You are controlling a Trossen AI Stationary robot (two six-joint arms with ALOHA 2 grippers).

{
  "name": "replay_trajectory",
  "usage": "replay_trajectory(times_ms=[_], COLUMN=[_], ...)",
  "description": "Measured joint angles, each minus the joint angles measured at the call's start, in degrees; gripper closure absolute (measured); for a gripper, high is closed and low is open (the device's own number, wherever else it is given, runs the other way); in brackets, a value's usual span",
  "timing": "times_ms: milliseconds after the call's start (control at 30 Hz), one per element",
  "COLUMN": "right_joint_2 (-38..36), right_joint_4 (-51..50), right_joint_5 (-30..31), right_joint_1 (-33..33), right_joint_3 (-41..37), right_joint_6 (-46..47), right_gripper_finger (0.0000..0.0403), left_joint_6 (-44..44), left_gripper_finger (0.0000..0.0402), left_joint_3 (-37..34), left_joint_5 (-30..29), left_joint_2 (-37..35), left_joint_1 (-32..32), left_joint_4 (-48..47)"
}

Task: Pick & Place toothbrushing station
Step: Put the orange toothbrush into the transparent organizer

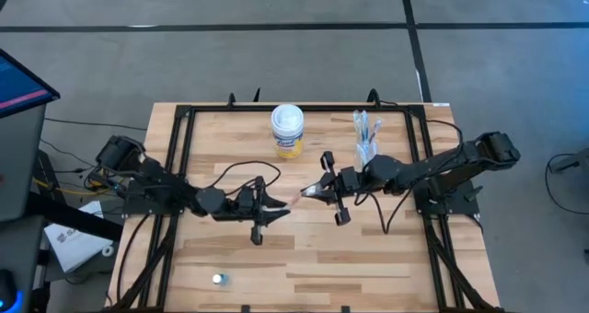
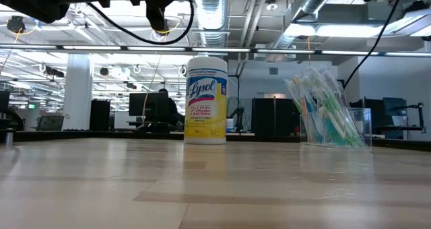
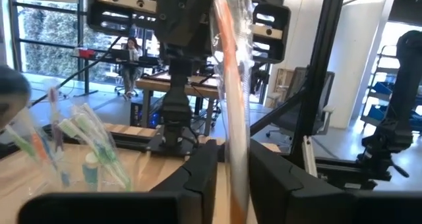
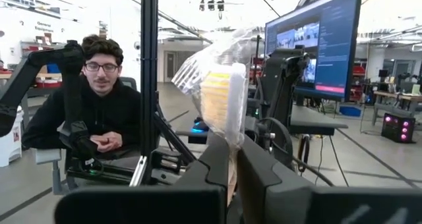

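An orange toothbrush in a clear wrapper point(image 1: 294, 199) hangs in mid-air over the table's middle, between my two grippers. My right gripper point(image 1: 308, 193) comes from the right and is shut on it; the bristle head point(image 4: 221, 95) stands out past the fingers. My left gripper point(image 1: 279, 205) comes from the left and is open. Its fingers point(image 3: 201, 178) flank the wrapped handle point(image 3: 235, 118) with a thin gap showing. A clear cup holding several toothbrushes point(image 1: 366, 138) stands on its base at the far right. My right gripper pinches the wrapped toothbrush between its two fingers just by the bristle head point(image 4: 231, 151). The fingers come level from the table's right and lie along the brush. The brush is lifted clear of the table and points toward my left gripper.
A white-lidded, yellow-labelled canister point(image 1: 288, 131) stands at the far middle. A small bluish object point(image 1: 219, 279) lies near the front edge. Black frame rails point(image 1: 179, 166) run along the table's sides. A seated person point(image 4: 99, 99) is beyond the table.
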Motion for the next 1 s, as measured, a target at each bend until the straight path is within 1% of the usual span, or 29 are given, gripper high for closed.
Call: replay_trajectory(times_ms=[133,233,367,467,533,700,800,1000], right_joint_2=[-0.1,-0.1,-1.6,-3.8,-6.1,-13.7,-18.0,-26.4], right_joint_4=[-1.1,-1.3,-5.6,-8.2,-11.1,-23.7,-29.3,-41.9], right_joint_5=[0.1,0.0,0.3,0.9,2.8,10.1,13.5,22.5], right_joint_1=[0.0,-0.4,-1.2,-1.2,-1.2,-1.2,-1.0,-0.8], right_joint_3=[0.0,0.0,0.0,0.0,0.0,0.0,0.0,0.0], right_joint_6=[0.0,1.2,1.6,1.6,1.2,0.2,-0.1,0.1], right_gripper_finger=[0.0401,0.0401,0.0402,0.0402,0.0402,0.0402,0.0403,0.0403], left_joint_6=[0.1,0.1,-0.4,-0.4,-0.5,-0.5,-0.6,-1.8], left_gripper_finger=[0.0312,0.0303,0.0301,0.0303,0.0304,0.0304,0.0305,0.0305], left_joint_3=[-2.4,-4.2,-6.6,-7.1,-7.2,-7.2,-7.2,-7.2], left_joint_5=[-1.3,-1.5,-1.9,-1.9,-1.9,-1.6,-1.6,-1.6], left_joint_2=[-2.2,-4.6,-6.0,-6.0,-6.0,-6.0,-6.0,-6.0], left_joint_1=[-0.1,-0.4,-0.5,-0.5,-0.5,-0.5,-0.5,-0.5], left_joint_4=[0.0,0.3,0.2,0.3,0.3,0.3,0.3,0.3])
